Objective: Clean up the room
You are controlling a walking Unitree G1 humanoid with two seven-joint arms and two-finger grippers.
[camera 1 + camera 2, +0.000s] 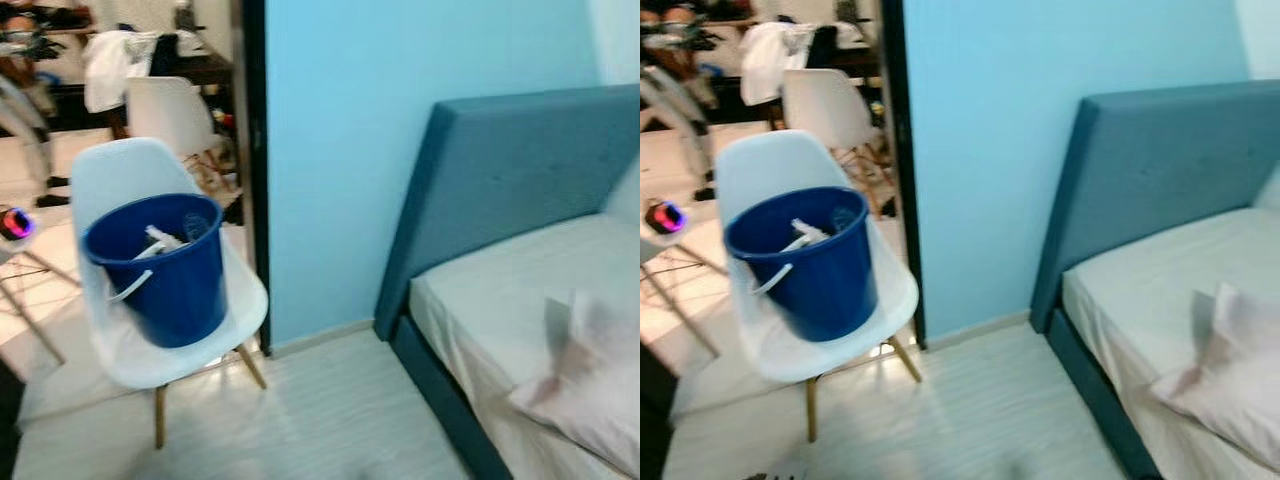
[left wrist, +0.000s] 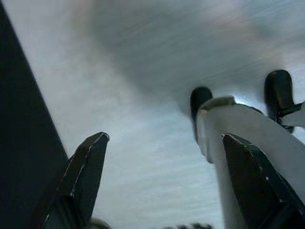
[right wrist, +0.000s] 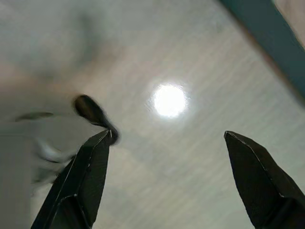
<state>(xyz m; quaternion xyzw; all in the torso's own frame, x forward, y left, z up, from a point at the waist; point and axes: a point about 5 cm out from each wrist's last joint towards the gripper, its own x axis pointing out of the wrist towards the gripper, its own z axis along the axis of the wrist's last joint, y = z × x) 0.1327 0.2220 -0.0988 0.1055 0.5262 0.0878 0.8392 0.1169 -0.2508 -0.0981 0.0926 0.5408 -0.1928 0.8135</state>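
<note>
- Stood on a white chair (image 1: 120,350) at left: blue bucket (image 1: 160,265), some white items already inside.
- Lay on the bed (image 1: 480,310) at right, rumpled and not yet tidied: pale pillow (image 1: 590,385).
- Hung over bare floor (image 1: 330,420), fingers spread and grasping nothing: left gripper (image 2: 167,179) and right gripper (image 3: 167,179).
- Judged early in the cleanup; more clutter seen far left through the doorway.

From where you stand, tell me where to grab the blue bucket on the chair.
Probably the blue bucket is best gripped at its open top rim, from above. It stands upright on the white chair, and its white handle hangs flat against the side.
</note>
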